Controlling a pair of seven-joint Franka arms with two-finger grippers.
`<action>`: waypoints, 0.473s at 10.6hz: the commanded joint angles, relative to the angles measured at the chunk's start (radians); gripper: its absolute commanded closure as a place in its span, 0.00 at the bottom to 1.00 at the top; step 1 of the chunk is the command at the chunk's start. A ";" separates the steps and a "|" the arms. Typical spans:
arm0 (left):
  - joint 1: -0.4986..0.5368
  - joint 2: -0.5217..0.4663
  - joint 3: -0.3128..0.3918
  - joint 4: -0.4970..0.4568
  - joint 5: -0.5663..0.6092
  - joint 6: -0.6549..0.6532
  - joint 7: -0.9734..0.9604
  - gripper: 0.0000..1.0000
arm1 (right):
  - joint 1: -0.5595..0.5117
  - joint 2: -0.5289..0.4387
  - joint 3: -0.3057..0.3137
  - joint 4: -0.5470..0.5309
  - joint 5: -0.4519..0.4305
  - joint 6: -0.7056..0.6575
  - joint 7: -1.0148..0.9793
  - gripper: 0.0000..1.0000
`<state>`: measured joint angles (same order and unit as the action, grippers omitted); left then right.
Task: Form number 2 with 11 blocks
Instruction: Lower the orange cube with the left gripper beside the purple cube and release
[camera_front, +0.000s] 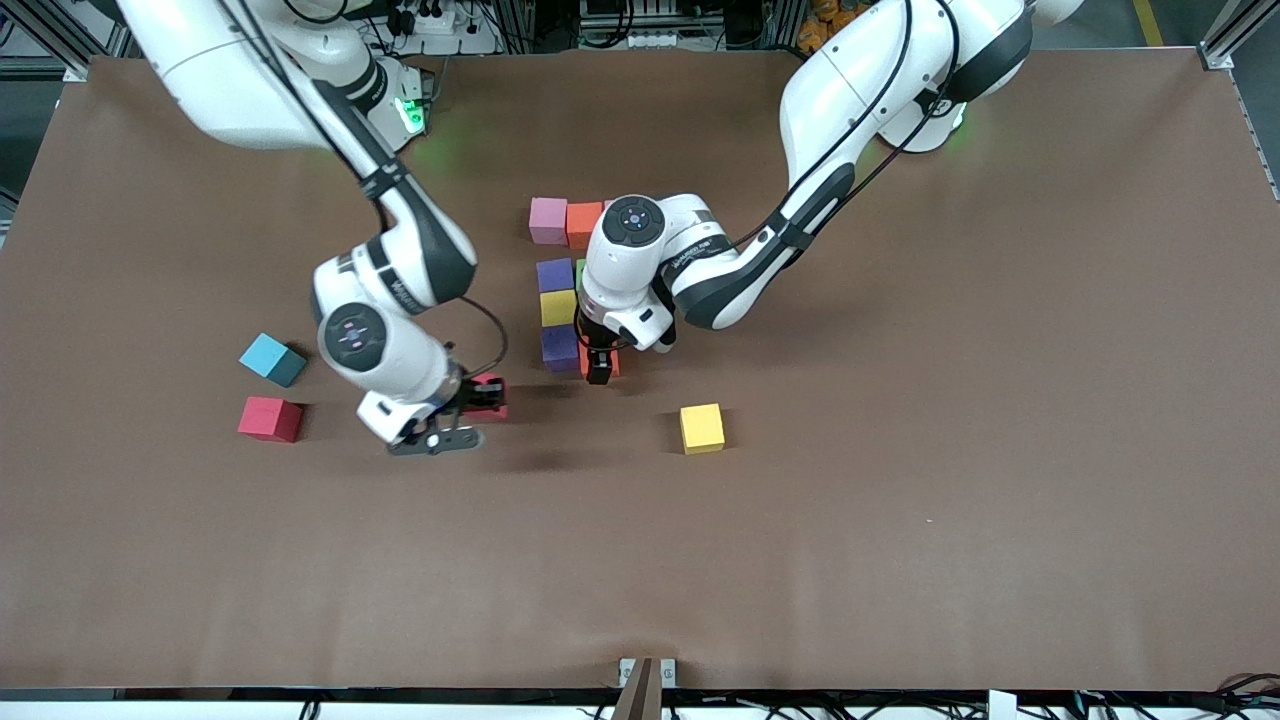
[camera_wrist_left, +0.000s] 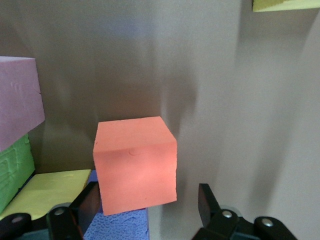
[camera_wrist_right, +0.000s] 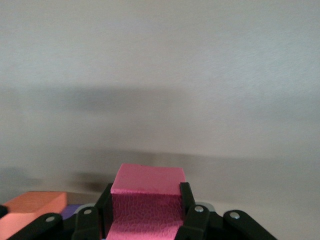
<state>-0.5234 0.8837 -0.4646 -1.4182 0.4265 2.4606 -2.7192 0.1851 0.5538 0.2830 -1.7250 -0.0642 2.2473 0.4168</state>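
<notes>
Two fingers (camera_wrist_right: 186, 200) tight on pink block (camera_wrist_right: 146, 200) above table (camera_front: 900, 500).

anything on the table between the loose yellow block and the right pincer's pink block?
Nothing: in the front view, bare brown table runs from the yellow block to the pink block gripped in the right pincer.

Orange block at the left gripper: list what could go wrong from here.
1. The left gripper stands open around the orange block, which sits tight beside the purple block; a finger could nudge the row on leaving.
2. The right gripper, shut on a pink block, hangs close by; both arms may crowd the same spot.
</notes>
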 joint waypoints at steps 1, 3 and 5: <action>-0.004 -0.038 -0.014 -0.022 -0.009 -0.040 -0.036 0.13 | 0.005 0.006 0.001 0.027 -0.005 -0.008 0.043 1.00; 0.014 -0.048 -0.046 -0.027 -0.011 -0.070 -0.036 0.13 | 0.005 0.006 -0.001 0.028 -0.005 -0.008 0.040 1.00; 0.119 -0.061 -0.147 -0.028 -0.011 -0.142 -0.002 0.13 | -0.004 0.006 -0.001 0.036 -0.006 -0.008 0.033 1.00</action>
<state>-0.4893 0.8600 -0.5339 -1.4182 0.4265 2.3773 -2.7162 0.1939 0.5541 0.2752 -1.7092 -0.0642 2.2473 0.4446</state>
